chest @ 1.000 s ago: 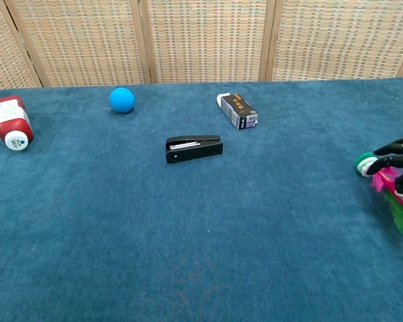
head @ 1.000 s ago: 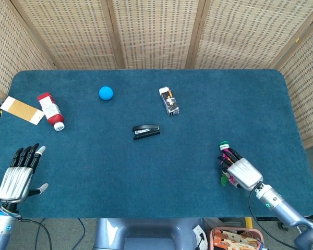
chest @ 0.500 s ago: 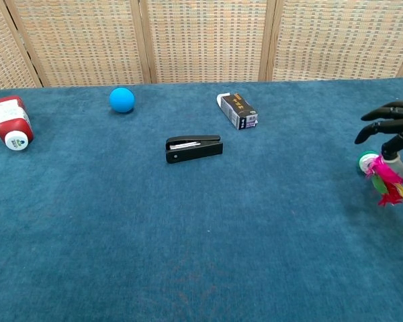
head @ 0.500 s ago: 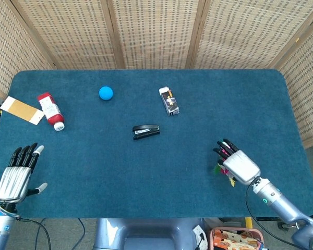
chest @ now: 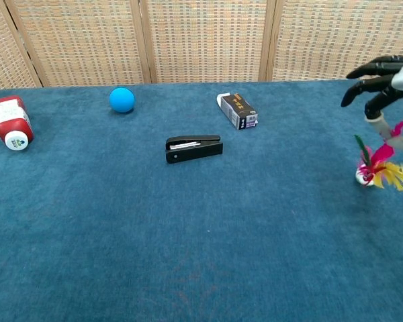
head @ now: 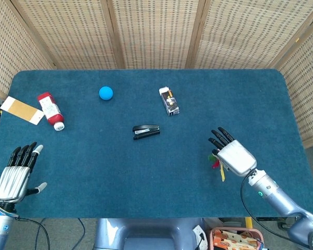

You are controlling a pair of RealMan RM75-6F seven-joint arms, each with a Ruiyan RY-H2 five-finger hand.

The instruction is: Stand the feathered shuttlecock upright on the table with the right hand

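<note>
The feathered shuttlecock (chest: 375, 168), with pink, yellow and green feathers and a white-green base, is at the table's right side. Its base points down near the blue cloth and its feathers point up. My right hand (chest: 383, 74) is above it; the thumb and a finger seem to pinch the feather tops while the other fingers (chest: 363, 72) spread out. In the head view my right hand (head: 233, 157) covers most of the shuttlecock (head: 215, 160); only feather tips show. My left hand (head: 14, 177) is held open above the front left corner, holding nothing.
A black stapler (head: 146, 130) lies mid-table, with a small box (head: 169, 101) behind it. A blue ball (head: 106, 93), a red bottle (head: 50, 110) on its side and a tan card (head: 22, 110) are at the far left. The table's front edge (head: 161, 215) is close to the right hand.
My right hand has risen and shifted left, taking the shuttlecock from lying on the cloth to base-down with feathers up. The left hand stayed put.
</note>
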